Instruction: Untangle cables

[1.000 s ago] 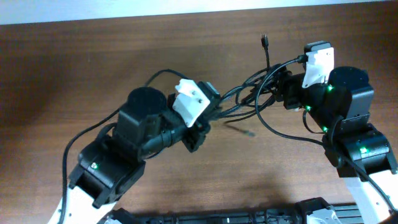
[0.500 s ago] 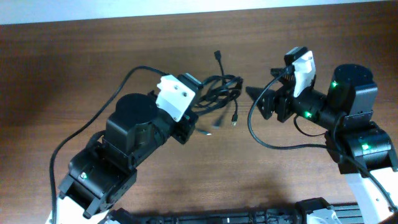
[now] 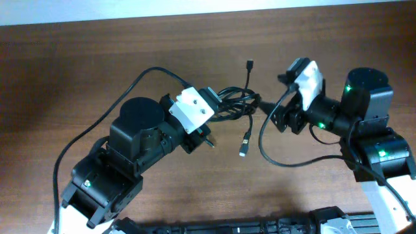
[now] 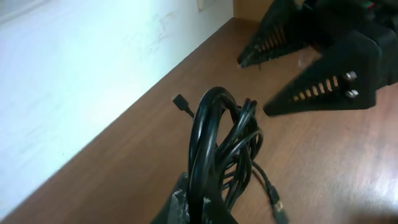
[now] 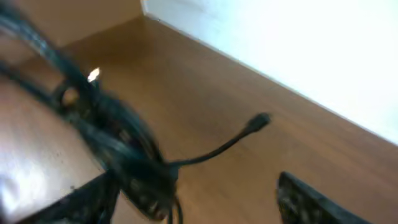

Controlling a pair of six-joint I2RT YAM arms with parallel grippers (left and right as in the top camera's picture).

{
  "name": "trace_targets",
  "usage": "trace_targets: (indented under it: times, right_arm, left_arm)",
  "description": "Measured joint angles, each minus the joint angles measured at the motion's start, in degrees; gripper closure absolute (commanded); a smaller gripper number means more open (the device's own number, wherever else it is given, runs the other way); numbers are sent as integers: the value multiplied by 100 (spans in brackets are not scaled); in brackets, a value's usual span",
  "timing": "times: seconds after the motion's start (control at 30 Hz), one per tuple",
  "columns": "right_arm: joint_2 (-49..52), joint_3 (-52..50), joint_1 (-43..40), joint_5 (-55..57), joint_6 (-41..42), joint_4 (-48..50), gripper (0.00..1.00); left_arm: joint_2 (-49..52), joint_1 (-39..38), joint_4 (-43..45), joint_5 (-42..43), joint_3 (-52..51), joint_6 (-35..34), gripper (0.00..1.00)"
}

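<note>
The cables (image 3: 233,104) are a bundle of thin black cords hanging in loops off the table between the two arms. My left gripper (image 3: 213,116) is shut on the bundle's left end; in the left wrist view its jaws (image 4: 200,208) pinch the thick loop (image 4: 214,143). One plug end (image 3: 249,64) sticks up toward the back, and a gold-tipped plug (image 3: 244,148) dangles below. My right gripper (image 3: 265,112) is open at the bundle's right end. The blurred right wrist view shows the cords (image 5: 118,149) against its left finger (image 5: 81,199), with the other finger (image 5: 311,199) far apart.
A thicker black wire (image 3: 286,159) fixed to the right arm loops over the brown wooden table (image 3: 78,71). Another arm wire (image 3: 130,88) arcs behind the left arm. A pale wall runs along the table's far edge (image 3: 195,10).
A second ago the bundle stretched between both grippers. It came away to the left with the left gripper. Since then the bundle has shifted slightly right and the right gripper has moved back up to it.
</note>
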Motion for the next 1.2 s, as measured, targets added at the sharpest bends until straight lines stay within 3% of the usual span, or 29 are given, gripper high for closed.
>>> trace_targets:
  times: [0.13, 0.27, 0.3, 0.4, 0.53, 0.57, 0.63, 0.67, 0.9, 1.13, 1.17, 1.2]
  right_arm:
    - [0, 0, -4, -404, -748, -378, 29]
    - [0, 0, -4, -710, -1126, -442, 42]
    - [0, 0, -4, -785, -1217, -428, 50]
    - [0, 0, -4, -922, -1355, -345, 96]
    - [2, 0, -11, -920, -1386, -382, 96]
    - [2, 0, -11, -922, -1386, -393, 96]
    - [2, 0, -11, -940, -1386, -448, 96]
    - [2, 0, -11, -953, -1388, -529, 96]
    - [11, 0, -11, -1038, -1384, -883, 96]
    - [11, 0, -11, -1346, -1388, -1403, 96]
    - [11, 0, -11, -1355, -1386, -1469, 96]
    - [11, 0, -11, -1370, -1386, -1526, 96]
  left_arm:
    - [0, 0, 59, 48, 0, 719, 100]
    - [0, 0, 275, 254, 0, 977, 100]
    - [2, 0, 299, 352, 0, 1005, 100]
    - [57, 4, 321, 807, 0, 1036, 100]
    - [264, 22, 433, 940, 0, 1036, 97]
    - [271, 22, 457, 901, 0, 1034, 71]
    - [275, 20, 479, 743, 0, 992, 7]
    - [280, 20, 492, 573, 0, 964, 1]
    - [295, 15, 509, 151, 0, 942, 1]
    - [702, 15, 470, 863, 0, 2048, 1]
    - [776, 15, 474, 960, 0, 2149, 3]
    - [883, 15, 479, 1078, 0, 2245, 14]
